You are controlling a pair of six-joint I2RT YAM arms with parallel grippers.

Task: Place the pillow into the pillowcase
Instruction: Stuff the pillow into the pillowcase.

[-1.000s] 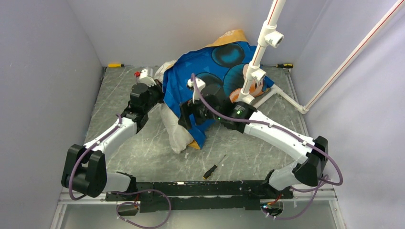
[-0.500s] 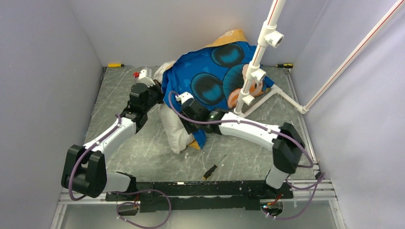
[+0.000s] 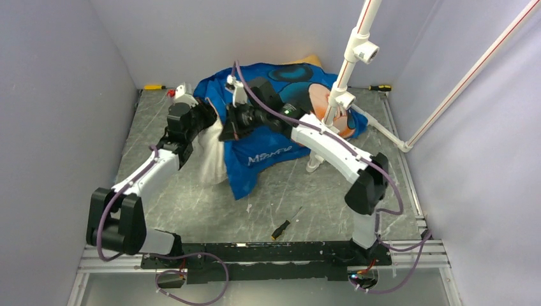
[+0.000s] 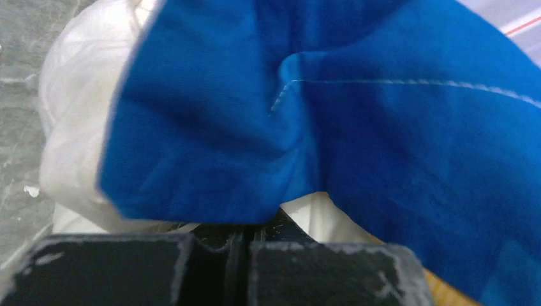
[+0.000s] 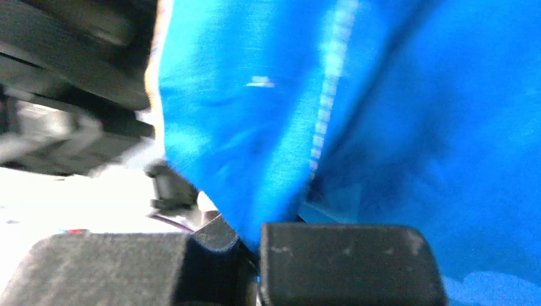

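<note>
Left gripper (image 4: 239, 245) and right gripper (image 5: 249, 255) are both clamped shut on the pillowcase (image 3: 265, 159) hem. The pillow (image 3: 210, 162) lies partly covered, its white end showing below the left gripper. Advisable: part the 2 grips to widen the mouth, then draw evenly.

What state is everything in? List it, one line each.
pillow: partly covered, white end sticking out.
pillowcase: draped over pillow, held by both grippers.
left gripper: shut on pillowcase.
right gripper: shut on pillowcase.
screwdriver: lying flat on table.
</note>
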